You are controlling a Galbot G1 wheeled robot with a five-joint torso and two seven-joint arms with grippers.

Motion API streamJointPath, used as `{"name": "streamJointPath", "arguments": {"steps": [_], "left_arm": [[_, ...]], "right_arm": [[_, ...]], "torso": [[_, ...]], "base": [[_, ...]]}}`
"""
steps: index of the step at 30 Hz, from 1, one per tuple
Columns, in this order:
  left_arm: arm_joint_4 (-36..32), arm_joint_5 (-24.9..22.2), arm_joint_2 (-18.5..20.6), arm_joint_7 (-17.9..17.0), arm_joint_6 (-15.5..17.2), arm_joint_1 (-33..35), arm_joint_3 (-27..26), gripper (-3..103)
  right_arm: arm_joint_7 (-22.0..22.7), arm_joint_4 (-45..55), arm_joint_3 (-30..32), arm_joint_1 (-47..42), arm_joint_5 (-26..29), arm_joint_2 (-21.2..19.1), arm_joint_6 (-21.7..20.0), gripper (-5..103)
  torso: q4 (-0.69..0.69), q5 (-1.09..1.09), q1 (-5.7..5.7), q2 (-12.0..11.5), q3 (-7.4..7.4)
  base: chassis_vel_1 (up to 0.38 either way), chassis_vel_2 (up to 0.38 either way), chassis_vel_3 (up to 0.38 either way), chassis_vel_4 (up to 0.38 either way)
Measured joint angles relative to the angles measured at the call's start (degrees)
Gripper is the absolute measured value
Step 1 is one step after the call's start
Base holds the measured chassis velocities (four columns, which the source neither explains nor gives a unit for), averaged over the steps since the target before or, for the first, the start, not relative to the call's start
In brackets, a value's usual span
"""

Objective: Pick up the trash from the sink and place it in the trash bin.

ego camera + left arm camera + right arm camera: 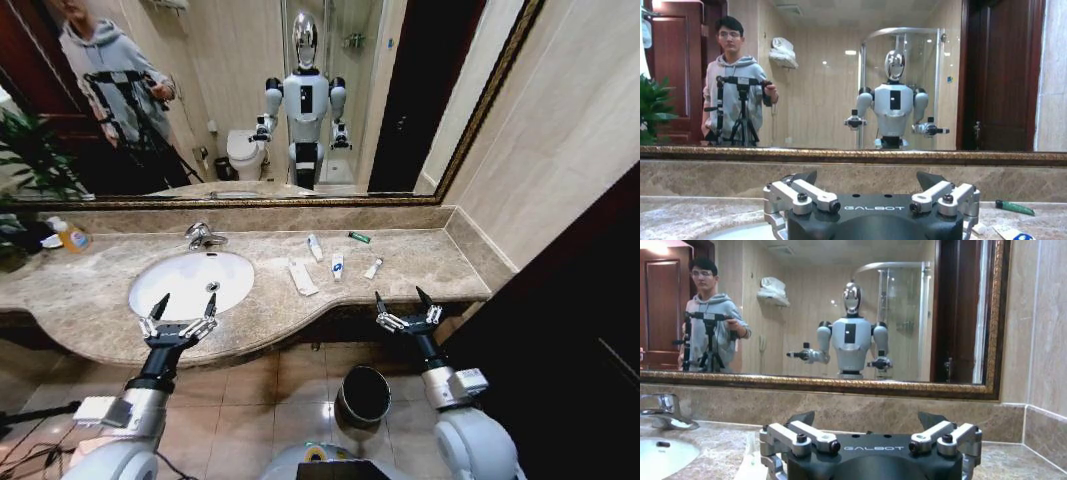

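**Operator:** Describe the station: room, surface, status.

**Technician:** Bathroom vanity. A beige marble worktop (420, 262) runs below a gold-framed wall mirror (330, 100). A large white oval sink (190, 283) with a chrome faucet (203, 236) sits at the robot's 11 o'clock. An orange bottle with a white cap (70, 236) stands far out at 10 o'clock; it is not trash.

**Operator:** Task progress?

**Technician:** By my assessment, not started. All trash lies on the worktop at about 12 to 1 o'clock, beside the basin, not in it: a flat white oblong packet (302, 277), three small white tubes with blue-green marks (337, 266), and a thin dark green stick (359, 237) nearest the mirror. The small round dark trash bin with a shiny metal rim (363, 396) stands on the tiled floor below the worktop edge; whether anything is inside cannot be determined.

**Operator:** End effector status?

**Technician:** The left end effector (185, 305) hovers at the front rim of the sink, fingers spread wide, holding nothing. The right end effector (404, 300) hovers at the worktop's front edge at 1 o'clock, equally spread and empty. Neither touches any item.
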Motion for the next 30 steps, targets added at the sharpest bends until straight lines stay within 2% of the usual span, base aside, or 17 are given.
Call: {"name": "streamJointPath", "arguments": {"steps": [22,26,30], "left_arm": [[0.0,0.0,0.0,0.0,0.0,0.0,0.0,100],[0.0,0.0,0.0,0.0,0.0,0.0,0.0,100],[0.0,0.0,0.0,0.0,0.0,0.0,0.0,100]], "right_arm": [[0.0,-1.6,-0.1,2.6,2.2,-0.7,-1.1,100],[-0.3,-2.1,-1.5,2.1,1.4,0.0,-1.3,100],[-0.6,-3.1,-5.1,2.2,1.6,-1.4,-3.5,100]], "torso": [[0.0,0.0,0.0,0.0,0.0],[0.0,0.0,0.0,0.0,0.0],[-0.01,0.0,0.0,0.0,0.0]], "base": [[0.0,0.0,0.0,0.0],[0.0,0.0,0.0,0.0],[0.0,0.0,0.0,0.0]]}}
